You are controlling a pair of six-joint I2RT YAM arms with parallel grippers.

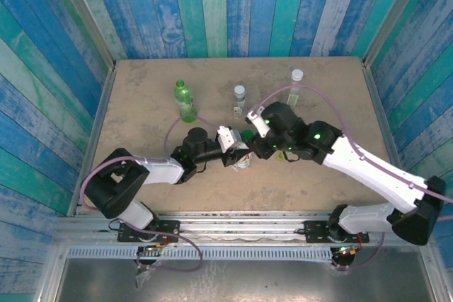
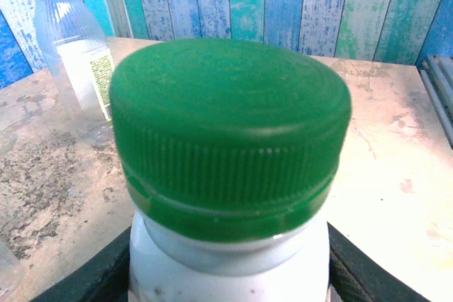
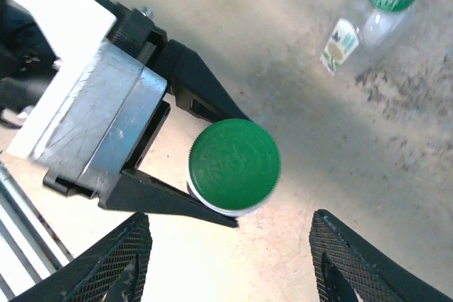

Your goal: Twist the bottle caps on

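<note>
we see the left gripper (image 1: 239, 153) clenched on the white bottle (image 2: 226, 266), its two black fingers pressed to either side of the body just under the dark green cap (image 3: 233, 164), which sits on the neck. the right gripper (image 3: 230, 263) hangs over that cap with its jaws released, one textured finger out on each side and neither touching it. under both jaws lies the table (image 1: 141, 104), a tan board, scuffed and mottled with darker grey patches. beyond the jaws stand the green bottle (image 1: 185, 100), the short clear bottle (image 1: 240, 102) and the tall clear bottle (image 1: 295, 86), each capped and apart. around the table rise walls (image 1: 212, 5) of worn planks painted blue, teal and pale green.
</note>
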